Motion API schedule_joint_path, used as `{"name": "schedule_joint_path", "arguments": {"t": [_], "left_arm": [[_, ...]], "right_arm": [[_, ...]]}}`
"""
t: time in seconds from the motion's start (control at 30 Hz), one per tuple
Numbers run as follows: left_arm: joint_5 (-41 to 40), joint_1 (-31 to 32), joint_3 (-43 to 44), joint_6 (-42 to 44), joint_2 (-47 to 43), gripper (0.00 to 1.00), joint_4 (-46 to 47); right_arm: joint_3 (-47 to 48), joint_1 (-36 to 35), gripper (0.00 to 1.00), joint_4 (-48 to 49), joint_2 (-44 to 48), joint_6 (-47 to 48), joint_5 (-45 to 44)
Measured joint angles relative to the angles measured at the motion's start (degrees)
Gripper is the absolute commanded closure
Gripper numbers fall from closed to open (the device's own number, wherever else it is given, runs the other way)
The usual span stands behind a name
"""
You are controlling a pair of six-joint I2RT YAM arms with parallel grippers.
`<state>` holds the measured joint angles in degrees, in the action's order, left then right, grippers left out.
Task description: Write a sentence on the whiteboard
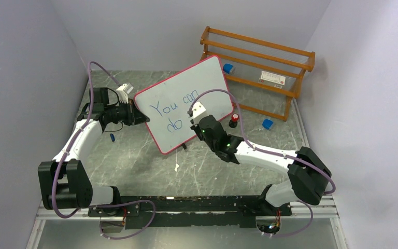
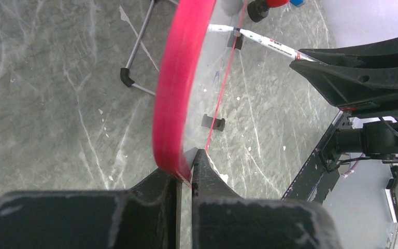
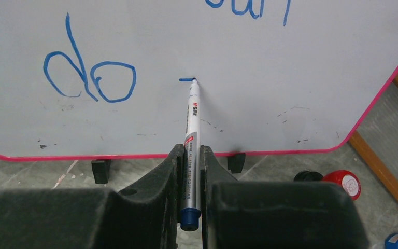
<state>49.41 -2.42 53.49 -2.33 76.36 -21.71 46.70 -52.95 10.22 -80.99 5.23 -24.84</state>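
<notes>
Your right pincer is nearly together, clamped on a slim white marker w/ a blue end plug. The barrel runs straight out btwn the black, matte fingers. Its tip touches the whiteboard at the right end of a short blue dash, just right of "do".

Your left pincer is fully together, pinching the whiteboard's left edge. The glossy pink-red frame curves up out of the jaws in the left wrist view.

The whiteboard stands mid-tabletop, leaning back and turned at an angle, on small black block feet. It's a smooth white rectangle w/ rounded corners, w/ a few faint dark specks low down.

The sentence so far reads "You can" on top, "do" below, in thin looping blue strokes.

The tabletop is grey-green stone-look w/ pale veins. Behind the board there's an orange wooden rack of straight rails. A round red-topped cap sits by the board's right foot.
</notes>
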Motion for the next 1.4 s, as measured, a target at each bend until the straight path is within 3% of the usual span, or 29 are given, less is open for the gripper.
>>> {"name": "schedule_joint_path", "arguments": {"t": [1.4], "left_arm": [[-0.2,0.0,0.0,0.0,0.0,0.95,0.0]], "right_arm": [[-0.2,0.9,1.0,1.2,0.9,-0.2,2.0]]}}
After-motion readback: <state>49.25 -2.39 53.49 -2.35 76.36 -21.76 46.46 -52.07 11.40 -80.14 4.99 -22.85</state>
